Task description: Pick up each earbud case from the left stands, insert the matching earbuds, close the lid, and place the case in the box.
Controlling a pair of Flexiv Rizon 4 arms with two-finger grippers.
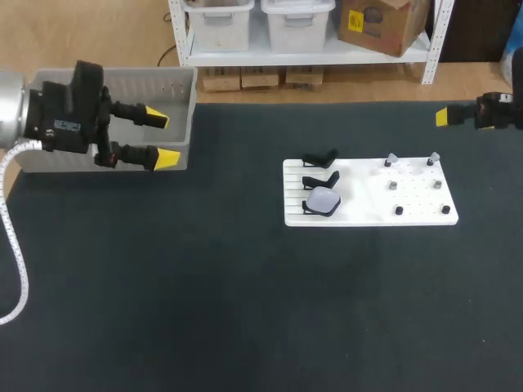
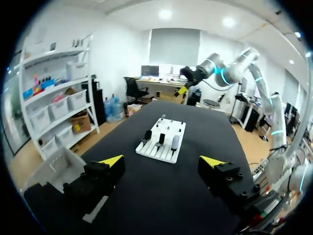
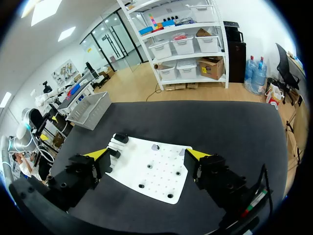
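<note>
Black table (image 1: pixel 204 310): white board (image 1: pixel 368 214), one pale case (image 1: pixel 323 202) perhaps; box (image 1: pixel 167 86) beside left claw (image 1: pixel 162 137).

White board (image 1: pixel 368 204), black stands (image 1: pixel 319 180), pale lilac-grey case (image 1: pixel 323 201) at board's 8 o'clock, grey box (image 1: pixel 155 86), black tabletop (image 1: pixel 245 310)

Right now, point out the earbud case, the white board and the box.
earbud case (image 1: pixel 324 202), head view, middle of its lid.
white board (image 1: pixel 359 193), head view, bare patch at its middle.
box (image 1: pixel 185 108), head view, wall nearest the board.
</note>
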